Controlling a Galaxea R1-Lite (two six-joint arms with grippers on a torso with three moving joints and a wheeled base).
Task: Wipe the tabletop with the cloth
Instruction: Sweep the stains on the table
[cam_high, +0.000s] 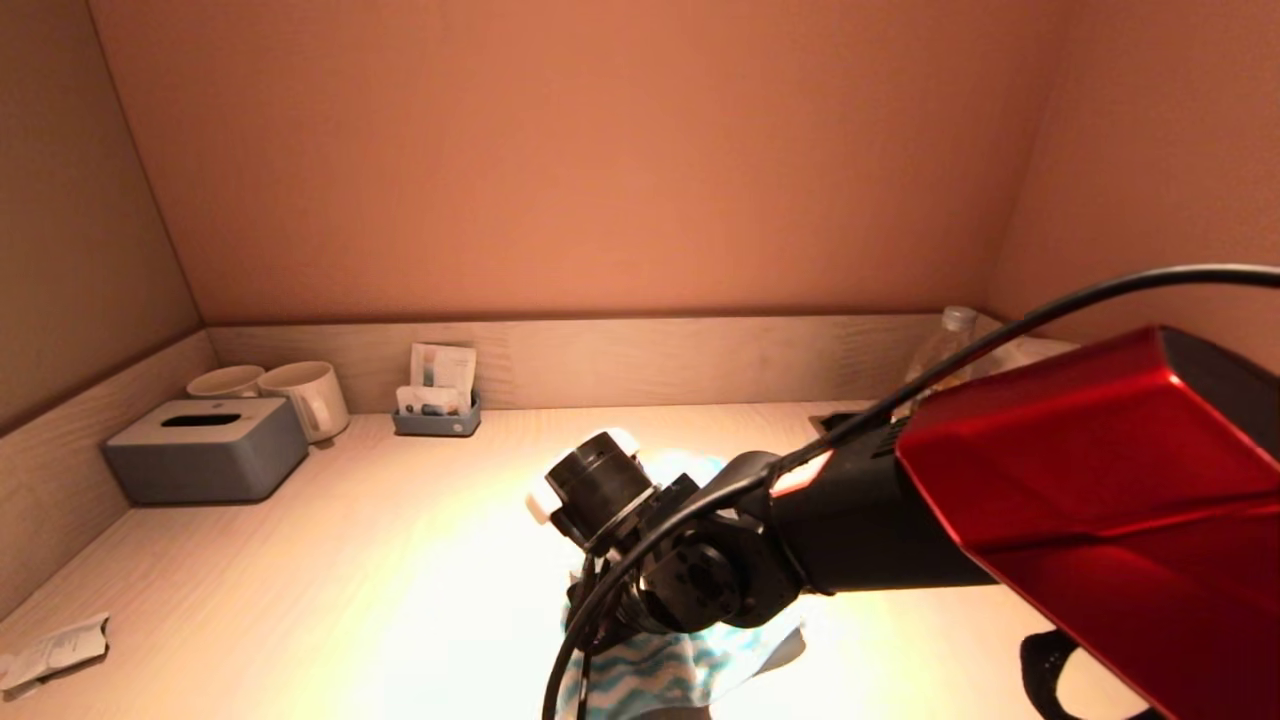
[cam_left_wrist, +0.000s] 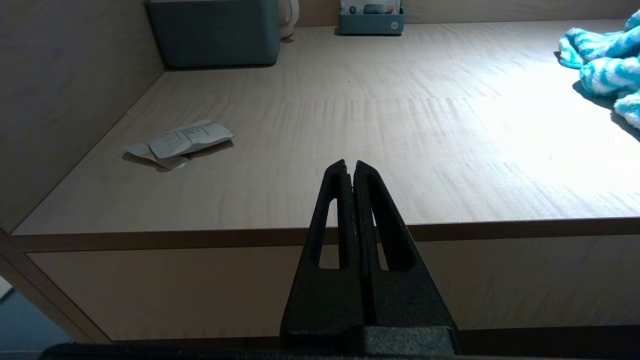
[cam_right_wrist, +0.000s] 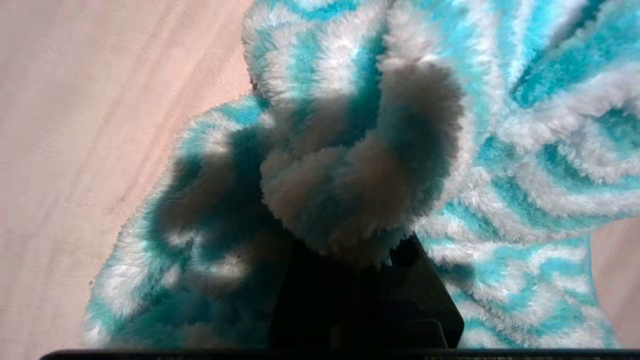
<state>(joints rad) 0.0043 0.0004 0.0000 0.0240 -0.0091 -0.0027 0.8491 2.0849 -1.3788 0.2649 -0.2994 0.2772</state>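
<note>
The turquoise-and-white zigzag cloth (cam_high: 650, 680) lies bunched on the pale wood-grain tabletop (cam_high: 400, 560) near its front middle. It fills the right wrist view (cam_right_wrist: 525, 150) and shows at the edge of the left wrist view (cam_left_wrist: 605, 60). My right arm reaches over the cloth, and its wrist (cam_high: 690, 570) hides the fingers in the head view. My right gripper (cam_right_wrist: 357, 265) is shut on a fluffy fold of the cloth, its tips buried in the pile. My left gripper (cam_left_wrist: 350, 167) is shut and empty, held low before the counter's front edge.
A grey tissue box (cam_high: 205, 450) and two white mugs (cam_high: 305, 395) stand at the back left. A small grey tray of sachets (cam_high: 437, 415) stands by the rear rim. A crumpled white wrapper (cam_high: 55, 650) lies front left. A clear bottle (cam_high: 945, 350) and a dark cut-out (cam_high: 850, 420) are back right. Walls enclose three sides.
</note>
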